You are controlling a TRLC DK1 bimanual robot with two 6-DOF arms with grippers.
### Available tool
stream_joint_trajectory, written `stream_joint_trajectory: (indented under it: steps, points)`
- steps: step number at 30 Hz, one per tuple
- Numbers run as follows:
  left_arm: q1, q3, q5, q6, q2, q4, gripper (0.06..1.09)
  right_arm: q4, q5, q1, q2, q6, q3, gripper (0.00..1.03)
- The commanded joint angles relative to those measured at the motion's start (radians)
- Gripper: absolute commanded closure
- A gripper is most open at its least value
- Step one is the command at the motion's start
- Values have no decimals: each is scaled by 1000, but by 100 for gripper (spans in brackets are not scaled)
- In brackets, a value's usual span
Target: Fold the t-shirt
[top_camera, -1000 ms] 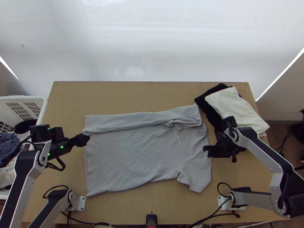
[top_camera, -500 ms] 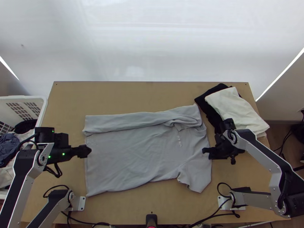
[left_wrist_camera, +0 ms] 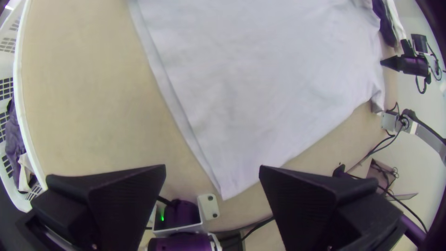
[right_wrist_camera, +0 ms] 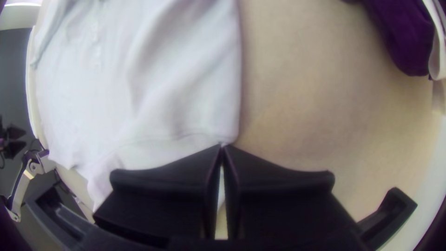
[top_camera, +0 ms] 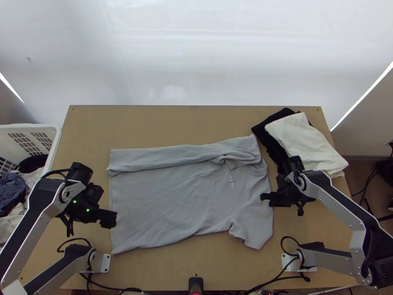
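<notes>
Closed on an edge of the shirt (top_camera: 186, 201) by the near sleeve (top_camera: 253, 228) with the right gripper (right_wrist_camera: 222, 145); parted wide near the near corner (left_wrist_camera: 224, 191) of the hem with the left gripper (left_wrist_camera: 212, 165), bare between the fingers. Spread over mid-table, far side turned in as a strip (top_camera: 167, 158). Could miss the corner, or pinch just one layer, if closed too high. Lift with the right alone and probably skew the hem. Pull unevenly and risk bunching the sleeve or loosening the strip.
</notes>
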Motion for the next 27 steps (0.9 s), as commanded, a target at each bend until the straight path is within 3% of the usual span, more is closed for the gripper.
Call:
stream_joint_trajectory:
  steps: [1,8,11,18,27]
  points:
    - [-95,17,-29,-7,75,-64,11,2,1,1,-16,1,-8,100]
    - [-293,-32,-48,180,207,-63,11,3,1,2,-16,1,-3,100]
    - [-363,-35,-98,249,236,-71,11,0,1,1,-19,0,3,100]
    - [-563,-95,-209,270,254,-66,11,-3,1,-4,-27,1,26,100]
    - [-725,-125,-201,239,306,-12,11,-3,1,-4,-26,11,24,100]
